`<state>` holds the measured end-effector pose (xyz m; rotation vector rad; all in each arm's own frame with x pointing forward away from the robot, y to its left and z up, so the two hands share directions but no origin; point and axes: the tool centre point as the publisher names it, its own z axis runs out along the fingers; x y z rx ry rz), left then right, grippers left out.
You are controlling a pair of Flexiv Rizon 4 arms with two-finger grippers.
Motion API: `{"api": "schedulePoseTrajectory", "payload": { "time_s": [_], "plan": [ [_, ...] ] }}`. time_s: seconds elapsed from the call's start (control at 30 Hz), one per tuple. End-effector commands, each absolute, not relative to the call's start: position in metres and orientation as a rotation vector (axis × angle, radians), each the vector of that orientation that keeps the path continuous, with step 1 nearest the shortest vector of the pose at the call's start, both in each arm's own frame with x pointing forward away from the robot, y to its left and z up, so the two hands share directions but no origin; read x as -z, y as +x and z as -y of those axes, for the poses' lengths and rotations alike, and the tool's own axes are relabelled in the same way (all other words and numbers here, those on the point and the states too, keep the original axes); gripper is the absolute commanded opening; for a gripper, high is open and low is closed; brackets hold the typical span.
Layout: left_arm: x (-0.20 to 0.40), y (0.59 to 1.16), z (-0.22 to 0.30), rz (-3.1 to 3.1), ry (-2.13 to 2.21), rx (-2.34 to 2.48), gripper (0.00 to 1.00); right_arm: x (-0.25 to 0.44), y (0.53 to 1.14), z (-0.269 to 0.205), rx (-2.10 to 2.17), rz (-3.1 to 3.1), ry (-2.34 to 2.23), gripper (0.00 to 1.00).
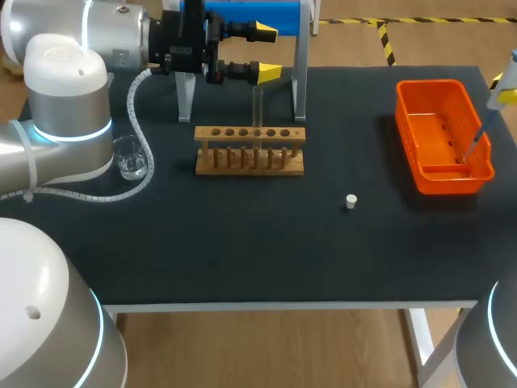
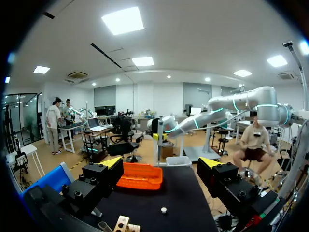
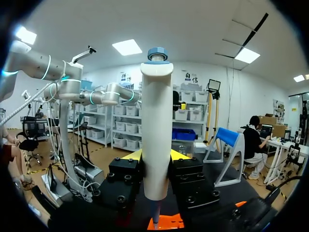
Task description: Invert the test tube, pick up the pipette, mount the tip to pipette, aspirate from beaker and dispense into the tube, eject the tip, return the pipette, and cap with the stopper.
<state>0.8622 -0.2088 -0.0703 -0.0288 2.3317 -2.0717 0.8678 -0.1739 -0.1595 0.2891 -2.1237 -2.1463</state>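
Starting beside the left arm, the small clear glass beaker (image 1: 129, 158) sits well back from the left pincer (image 1: 266, 52). That pincer hangs with its yellow fingers spread wide, gripping nothing. Just under and ahead of it, the clear glass test tube (image 1: 258, 109) stands upright in the pale wooden peg rack (image 1: 250, 162). That's close quarters, so any careless dip there could clip the tube or shove the rack! Further ahead of that pincer, the little white stopper (image 1: 350, 201) stands alone, uncapped business for later. It's small and could skid away from a sloppy pinch. Over at the far side, the right pincer (image 3: 157, 157) is clamped on the white-bodied pipette (image 3: 157, 121), held upright. The pipette's slim lower end reaches down into the orange plastic bin (image 1: 436, 87) directly beneath. This looks like ejection time. The shaft runs near the bin's wall, so a snag on lifting could tug the bin. The trip back to the blue pipette stand (image 1: 242, 12) passes right by that parked left pincer.
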Motion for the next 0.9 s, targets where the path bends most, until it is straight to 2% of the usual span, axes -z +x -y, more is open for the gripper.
{"api": "schedulePoseTrajectory", "payload": {
  "time_s": [0.03,0.23,0.9],
  "plan": [
    [0.070,0.863,0.209,-2.335,-0.028,2.071,1.00,0.159,0.869,0.176,2.143,2.122,0.294,0.00],
    [0.069,0.865,0.216,-2.344,-0.027,2.069,1.00,0.159,0.869,0.176,2.143,2.122,0.294,0.00],
    [0.050,0.935,0.407,-2.512,0.014,2.039,1.00,0.159,0.869,0.176,2.143,2.122,0.294,0.00]
  ]
}}
